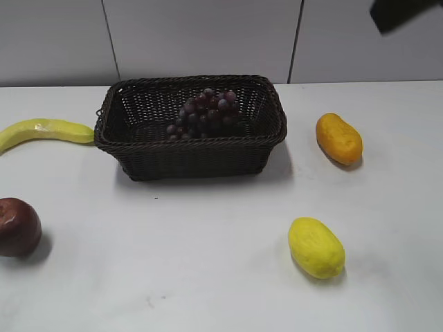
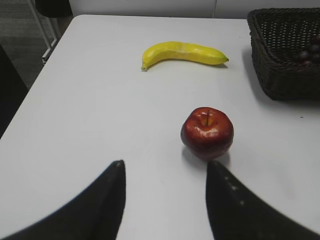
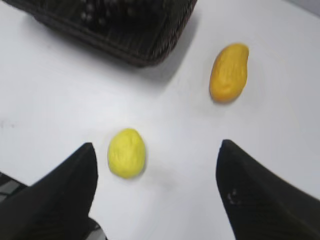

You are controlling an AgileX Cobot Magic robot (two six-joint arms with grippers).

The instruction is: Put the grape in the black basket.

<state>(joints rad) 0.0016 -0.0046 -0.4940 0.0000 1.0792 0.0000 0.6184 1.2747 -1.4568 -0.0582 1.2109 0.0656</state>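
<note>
A: Inside the dark brown-black woven wicker basket (image 1: pixel 190 128), that's where the bunch of small round dark red-purple grapes (image 1: pixel 203 114) lies, toward the back wall and right of middle. By my reading, the job looks done.

B: Agreed, nothing grips the fruit. The left tool (image 2: pixel 165 200) hangs over the white desk (image 1: pixel 208 263) with its fingers spread apart and empty, the dark red apple (image 2: pixel 207 132) just ahead of it.

A: The right tool (image 3: pixel 156 192) is spread wide too, nothing between the fingers, above the desk near the yellow oval fruit (image 3: pixel 126 152). The orange oval fruit (image 3: pixel 229 72) sits well off.

B: What's left, then? At most pulling the arms clear, I'd say.

A: What's hard to see: outside, only a dark corner of an arm shows at the top right. The curved yellow banana (image 1: pixel 43 132) is cut off at the left edge, the apple too. The right wrist picture is blurred, and the grapes are barely readable there.
</note>
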